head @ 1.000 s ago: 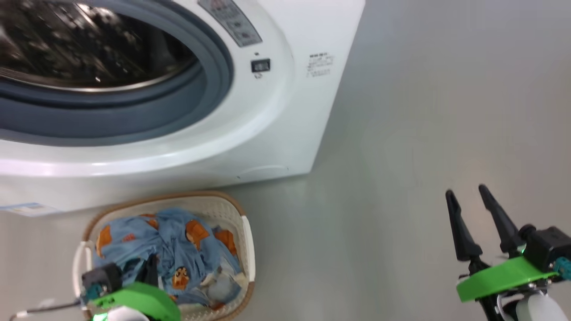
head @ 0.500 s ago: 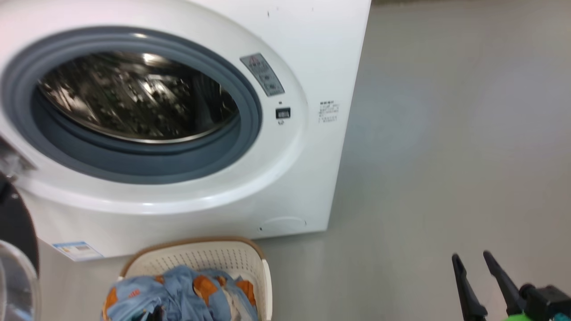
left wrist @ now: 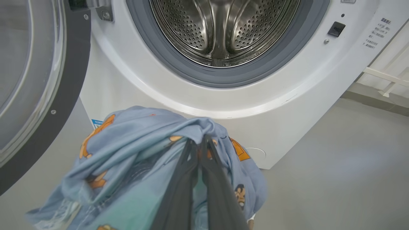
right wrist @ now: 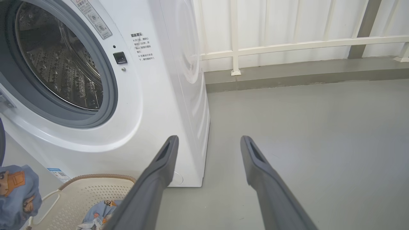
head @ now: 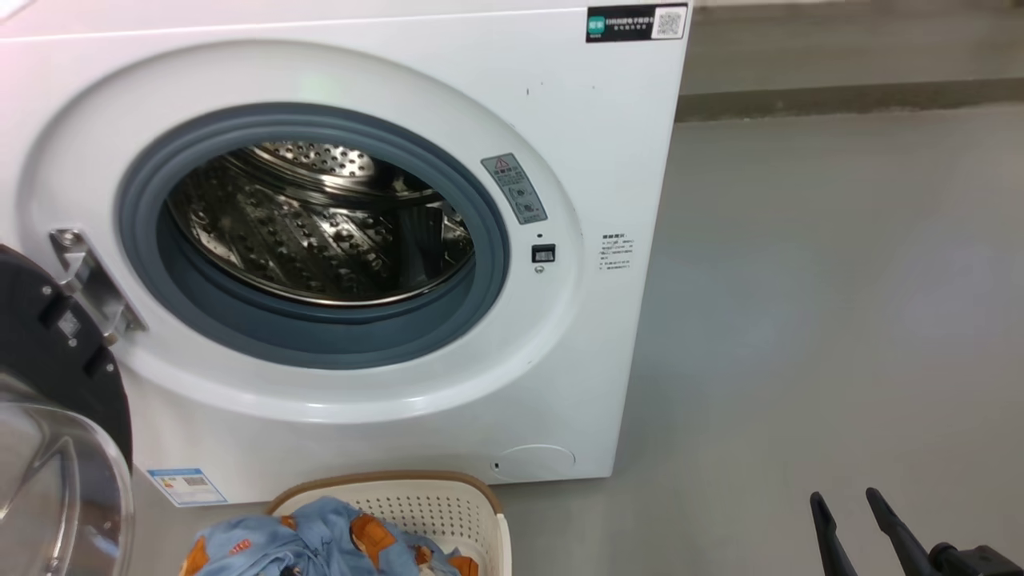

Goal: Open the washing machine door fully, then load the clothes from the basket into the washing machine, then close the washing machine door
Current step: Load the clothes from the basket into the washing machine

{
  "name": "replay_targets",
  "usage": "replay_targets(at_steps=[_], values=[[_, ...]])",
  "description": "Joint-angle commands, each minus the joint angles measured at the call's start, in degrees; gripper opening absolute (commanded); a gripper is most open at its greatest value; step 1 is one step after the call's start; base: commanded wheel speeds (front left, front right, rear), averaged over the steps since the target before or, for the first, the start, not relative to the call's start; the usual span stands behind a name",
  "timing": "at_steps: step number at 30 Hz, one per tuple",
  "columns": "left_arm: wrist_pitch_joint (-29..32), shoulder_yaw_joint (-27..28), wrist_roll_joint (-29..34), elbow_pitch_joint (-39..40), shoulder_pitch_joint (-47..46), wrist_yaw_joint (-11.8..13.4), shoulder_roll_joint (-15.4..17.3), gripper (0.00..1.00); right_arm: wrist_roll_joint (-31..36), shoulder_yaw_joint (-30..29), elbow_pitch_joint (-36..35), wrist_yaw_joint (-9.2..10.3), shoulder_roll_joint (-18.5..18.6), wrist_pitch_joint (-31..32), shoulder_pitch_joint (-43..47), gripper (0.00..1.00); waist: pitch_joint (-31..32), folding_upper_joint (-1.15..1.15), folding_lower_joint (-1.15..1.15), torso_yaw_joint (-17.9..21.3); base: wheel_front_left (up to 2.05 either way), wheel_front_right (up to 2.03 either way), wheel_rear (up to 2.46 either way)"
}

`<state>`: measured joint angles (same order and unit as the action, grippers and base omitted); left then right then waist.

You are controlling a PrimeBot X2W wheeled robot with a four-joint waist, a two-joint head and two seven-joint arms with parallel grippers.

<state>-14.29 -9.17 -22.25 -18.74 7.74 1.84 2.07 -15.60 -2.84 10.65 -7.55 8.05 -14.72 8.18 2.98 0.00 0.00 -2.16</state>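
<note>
The washing machine (head: 560, 120) stands with its steel drum (head: 320, 232) exposed. Its black washing machine door (head: 48, 360) hangs swung out at the left, glass bowl facing me. Below, the cream basket (head: 432, 512) holds blue bear-print clothes (head: 320, 536). In the left wrist view my left gripper (left wrist: 200, 141) is shut on a bunch of those clothes (left wrist: 134, 137), held up in front of the washer's lower front, under the drum opening (left wrist: 223, 28). My right gripper (right wrist: 209, 140) is open and holds nothing, off to the right over bare floor; its fingertips (head: 818, 502) poke up at the lower right.
Grey floor (head: 840, 280) stretches to the right of the machine. A low kerb (right wrist: 303, 76) and a white railing (right wrist: 287, 44) close it off behind. The open door (left wrist: 48, 95) stands close on the left of the held clothes.
The head camera has tilted up, so the whole drum opening and the door now show. The left gripper, down among the clothes in the basket before, now holds a bunch raised above the rim.
</note>
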Motion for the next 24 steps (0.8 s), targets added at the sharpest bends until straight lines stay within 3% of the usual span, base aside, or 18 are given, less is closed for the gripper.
replay_targets(at_steps=[1, 24], values=[[-0.7, 1.8, 0.8, 1.8, -0.9, 0.5, 0.8, 0.00, 1.0, 1.1, -1.1, 0.06, 0.7, -0.3, -0.8, 1.00, 0.5, 0.00, 0.00, -0.4, 0.00, 0.00, 0.00], [-0.7, 1.0, -0.8, 5.5, 0.3, 2.3, 0.8, 0.00, 1.0, 1.1, -1.6, 0.06, 0.6, -0.3, -0.5, 1.00, 1.2, 0.00, 0.00, 0.3, 0.00, 0.00, 0.00]])
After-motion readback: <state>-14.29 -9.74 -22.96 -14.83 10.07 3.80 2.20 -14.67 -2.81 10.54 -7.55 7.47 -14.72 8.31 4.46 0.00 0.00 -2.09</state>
